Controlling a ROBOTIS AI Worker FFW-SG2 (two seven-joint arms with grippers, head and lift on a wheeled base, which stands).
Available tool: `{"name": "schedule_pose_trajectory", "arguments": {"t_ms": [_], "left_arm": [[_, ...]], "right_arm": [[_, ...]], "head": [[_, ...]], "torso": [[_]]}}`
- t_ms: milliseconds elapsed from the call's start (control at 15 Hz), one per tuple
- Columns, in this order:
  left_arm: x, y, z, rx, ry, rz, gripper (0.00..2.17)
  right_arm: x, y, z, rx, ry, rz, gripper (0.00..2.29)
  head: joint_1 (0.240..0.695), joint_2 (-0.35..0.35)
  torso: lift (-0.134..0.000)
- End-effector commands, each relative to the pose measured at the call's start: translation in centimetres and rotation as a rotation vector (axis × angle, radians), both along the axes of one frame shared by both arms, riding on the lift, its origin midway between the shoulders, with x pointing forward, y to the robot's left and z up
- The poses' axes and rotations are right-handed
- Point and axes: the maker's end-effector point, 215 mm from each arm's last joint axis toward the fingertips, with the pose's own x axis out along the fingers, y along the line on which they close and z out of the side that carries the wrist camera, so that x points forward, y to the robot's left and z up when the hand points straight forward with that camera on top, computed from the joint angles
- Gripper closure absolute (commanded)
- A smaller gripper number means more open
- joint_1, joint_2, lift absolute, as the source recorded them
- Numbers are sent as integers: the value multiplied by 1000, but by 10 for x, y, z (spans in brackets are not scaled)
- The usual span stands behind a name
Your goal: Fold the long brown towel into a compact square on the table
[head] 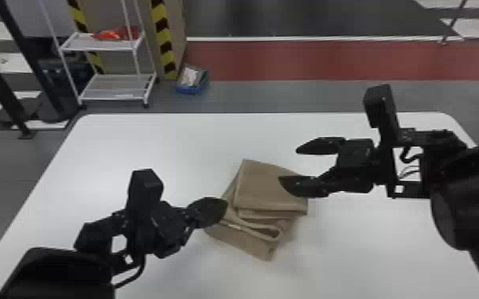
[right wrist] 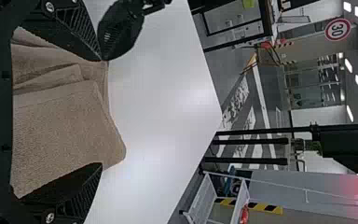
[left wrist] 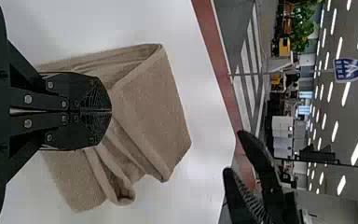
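The brown towel [head: 264, 185] lies near the middle of the table as a stack of folded layers, with a squarish flap on top and looser, skewed folds toward the near side. At its left edge is my left gripper [head: 225, 206], fingers together. My right gripper [head: 288, 165] stands open at the towel's far right, its nearer finger over the cloth. In the left wrist view, the left gripper [left wrist: 111, 112] is shut in front of the towel [left wrist: 151, 105]; whether cloth is pinched is unclear. The right wrist view has towel [right wrist: 65, 130] between the spread fingers of the right gripper [right wrist: 102, 112].
The white table [head: 151, 139] extends around the towel on all sides. Beyond its far edge, a white shelf cart [head: 111, 83] and a blue box [head: 191, 79] stand on the floor. The left gripper's tip comes close to the right gripper's fingers in the right wrist view.
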Motion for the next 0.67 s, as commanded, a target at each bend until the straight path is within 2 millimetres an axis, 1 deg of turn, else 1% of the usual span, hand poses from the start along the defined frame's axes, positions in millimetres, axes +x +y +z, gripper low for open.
{"name": "schedule_pose_trajectory", "arguments": {"t_ms": [0,67,200,333,467,600], "left_arm": [[28,37,-3,28,-8,54,2145],[37,56,-14,51,1,77,2145],[37,72,-38,72,43,81,2145],[31,71,-56,88,58,64,2145],[25,65,-62,86,73,40,2145],[21,60,-63,93,74,24,2145]], "right_arm": [[-7,-13,-3,-1,8,-3,87],[-5,-17,-1,4,6,-11,87],[2,-16,3,4,2,-11,87],[9,-5,0,2,10,4,87],[11,7,1,10,7,18,87],[13,12,2,13,4,24,87]], "head": [[695,25],[695,31],[695,52],[695,81],[695,94],[695,101]], "torso": [[-124],[-124],[-124],[-124],[-124],[-124]]}}
